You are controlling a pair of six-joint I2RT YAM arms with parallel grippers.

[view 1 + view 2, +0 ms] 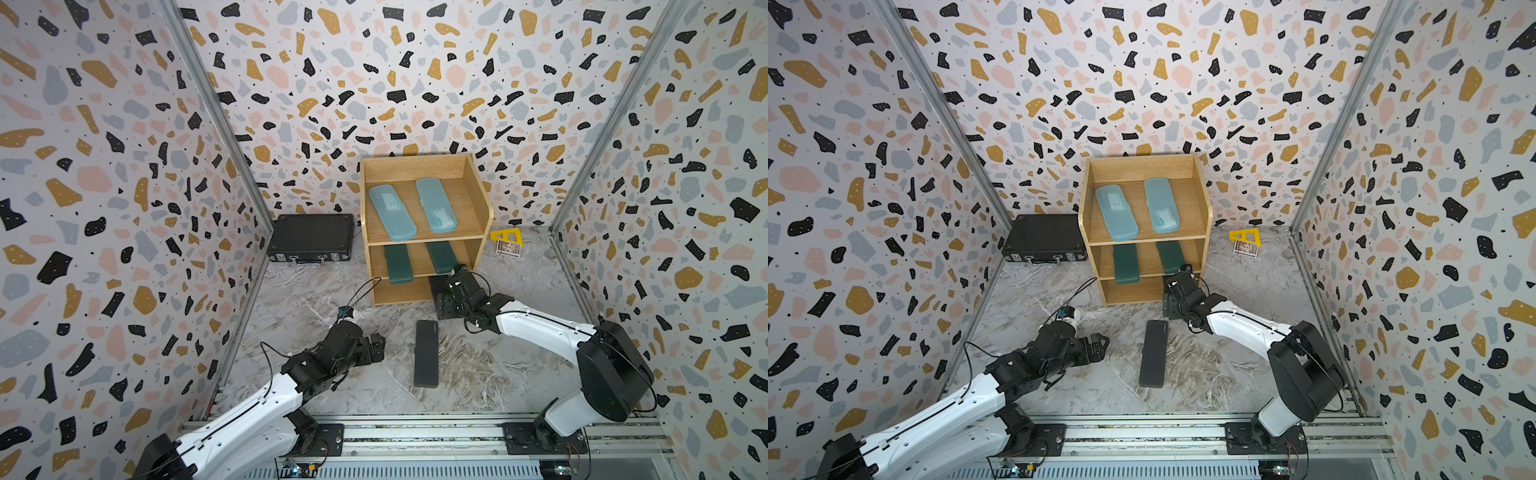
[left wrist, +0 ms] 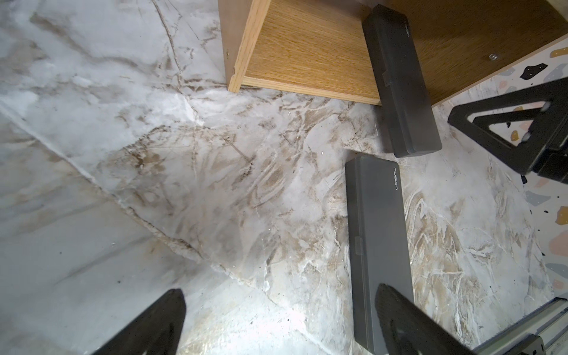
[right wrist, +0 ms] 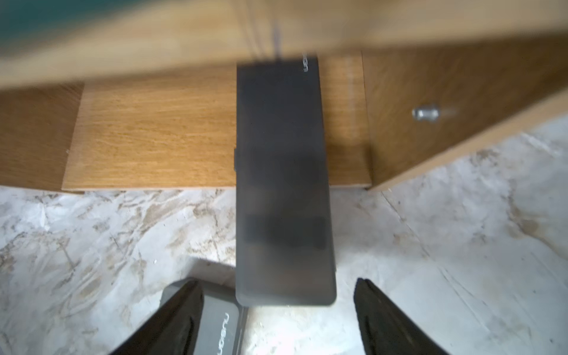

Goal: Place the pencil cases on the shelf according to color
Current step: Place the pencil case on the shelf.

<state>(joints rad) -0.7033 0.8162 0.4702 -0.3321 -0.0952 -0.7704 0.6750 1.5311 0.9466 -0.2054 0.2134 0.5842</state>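
The shelf, far middle on the tabletop, held two light-blue cases on its top tier and two green cases on the middle one, while a black case lay half inside the bottom tier at the right, its near end jutting out. The right tool stood wide astride that end and, as far as the blurred wrist view showed, touched neither side. A second black case lay nearer on the tabletop, the left tool spread wide and empty just left of it.

Two blue cases, two green, two black.
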